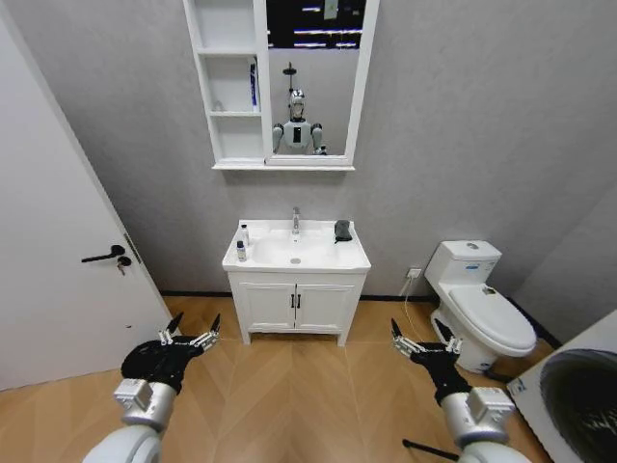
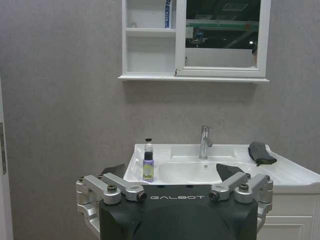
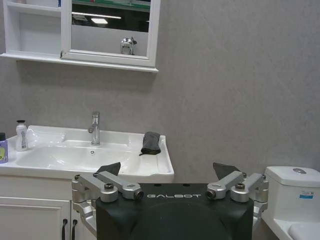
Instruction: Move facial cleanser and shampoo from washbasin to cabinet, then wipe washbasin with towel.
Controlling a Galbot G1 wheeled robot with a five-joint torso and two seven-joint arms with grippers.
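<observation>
The washbasin [image 1: 328, 260] stands against the far wall across the floor. On its left rim stand two small bottles, a pale one with a black cap [image 2: 148, 145] and a purple one [image 2: 148, 167]; I cannot tell which is the facial cleanser and which the shampoo. The dark towel [image 1: 342, 231] lies folded on the right rim, right of the tap [image 1: 296, 220]. The cabinet [image 1: 231, 87] hangs above, joined to the mirror. My left gripper [image 1: 190, 333] and right gripper [image 1: 422, 335] hang open and empty over the floor, well short of the basin.
A white door [image 1: 58, 270] stands at the left. A toilet [image 1: 482, 309] is to the right of the vanity [image 1: 296, 307], and a washing machine [image 1: 578, 395] is at the near right. A blue item [image 1: 254, 85] stands on a cabinet shelf. Wooden floor lies between me and the vanity.
</observation>
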